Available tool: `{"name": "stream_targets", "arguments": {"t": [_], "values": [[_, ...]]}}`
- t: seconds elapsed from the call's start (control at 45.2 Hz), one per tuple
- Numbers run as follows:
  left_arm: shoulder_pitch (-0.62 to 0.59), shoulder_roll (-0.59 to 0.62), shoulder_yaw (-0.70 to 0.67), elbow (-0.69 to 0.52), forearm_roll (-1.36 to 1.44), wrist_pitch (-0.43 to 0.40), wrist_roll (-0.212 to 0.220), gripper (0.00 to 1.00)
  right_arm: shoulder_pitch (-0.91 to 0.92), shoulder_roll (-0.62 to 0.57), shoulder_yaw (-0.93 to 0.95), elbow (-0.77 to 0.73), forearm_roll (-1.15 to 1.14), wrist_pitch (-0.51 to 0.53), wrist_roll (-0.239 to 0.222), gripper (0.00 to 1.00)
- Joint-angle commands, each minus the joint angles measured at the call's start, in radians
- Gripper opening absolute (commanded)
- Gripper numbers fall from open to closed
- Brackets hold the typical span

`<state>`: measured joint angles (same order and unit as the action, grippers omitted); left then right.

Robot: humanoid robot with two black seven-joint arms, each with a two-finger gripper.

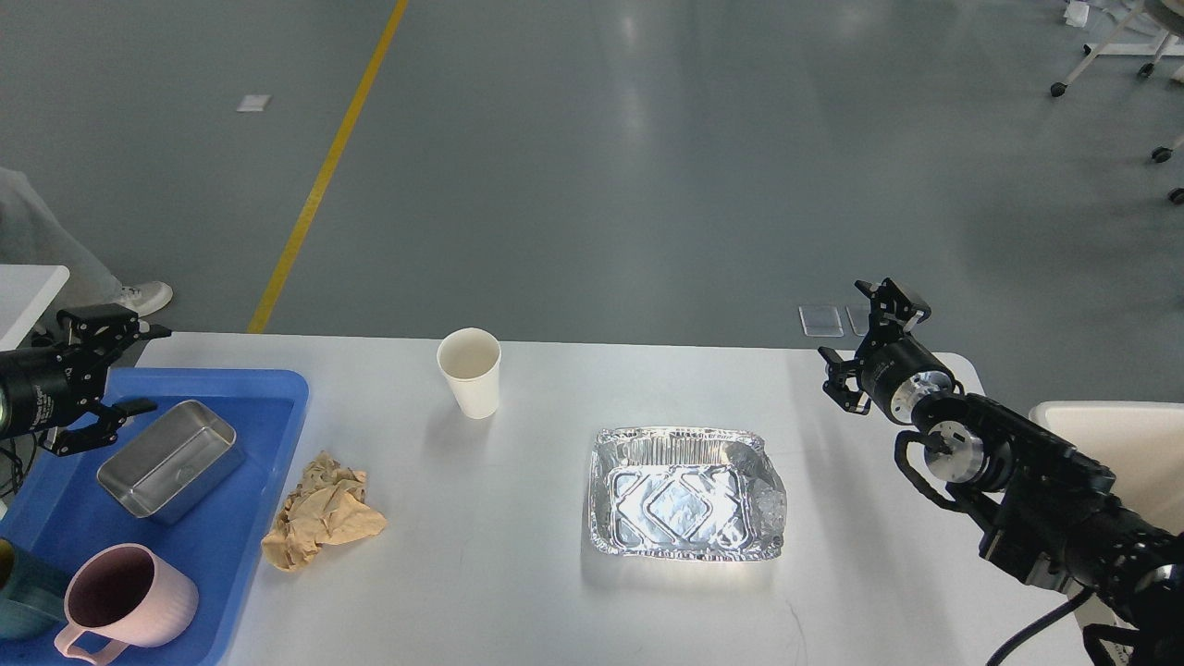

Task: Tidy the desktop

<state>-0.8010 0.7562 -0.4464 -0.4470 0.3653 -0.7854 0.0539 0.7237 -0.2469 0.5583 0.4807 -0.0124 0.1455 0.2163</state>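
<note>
The white desktop (pixel 546 592) fills the lower part of the head view. On it stand a white paper cup (pixel 470 372), a crumpled brown paper (pixel 321 511) and an empty foil tray (pixel 684 493). A blue tray (pixel 250 435) at the left holds a steel box (pixel 170 459) and a pink mug (pixel 126 603). My left gripper (pixel 125 368) hovers open above the blue tray's far left corner, holding nothing. My right gripper (pixel 865 349) hangs open over the desktop's far right part, empty.
A cream-white bin (pixel 1119 435) stands beside the desktop's right edge, behind my right arm. A teal object (pixel 18 601) peeks in at the blue tray's near left. A person's shoe (pixel 139 298) and another white table (pixel 23 296) are on the floor at left.
</note>
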Motion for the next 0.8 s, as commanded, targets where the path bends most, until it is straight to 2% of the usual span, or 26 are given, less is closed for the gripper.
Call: {"name": "stream_targets", "arguments": {"t": [0.0, 0.421, 0.554, 0.62, 0.775], "values": [[-0.030, -0.043, -0.051, -0.012, 0.000, 0.002, -0.002, 0.92, 0.002, 0.000, 0.000, 0.001, 0.000, 0.000, 0.000, 1.00], [-0.033, -0.273, -0.403, -0.010, -0.141, 0.152, 0.004, 0.92, 0.017, -0.034, 0.009, 0.006, 0.002, 0.009, 0.011, 1.00], [-0.029, -0.337, -0.489, -0.002, -0.215, 0.238, -0.008, 0.92, 0.040, -0.041, 0.011, -0.002, 0.002, 0.011, 0.011, 1.00], [-0.018, -0.373, -0.540, 0.001, -0.268, 0.261, -0.032, 0.92, 0.042, -0.051, 0.011, -0.005, 0.002, 0.009, 0.011, 1.00], [-0.006, -0.405, -0.563, 0.002, -0.298, 0.273, -0.126, 0.93, 0.045, -0.060, 0.011, -0.007, 0.002, -0.004, 0.012, 1.00]]}}
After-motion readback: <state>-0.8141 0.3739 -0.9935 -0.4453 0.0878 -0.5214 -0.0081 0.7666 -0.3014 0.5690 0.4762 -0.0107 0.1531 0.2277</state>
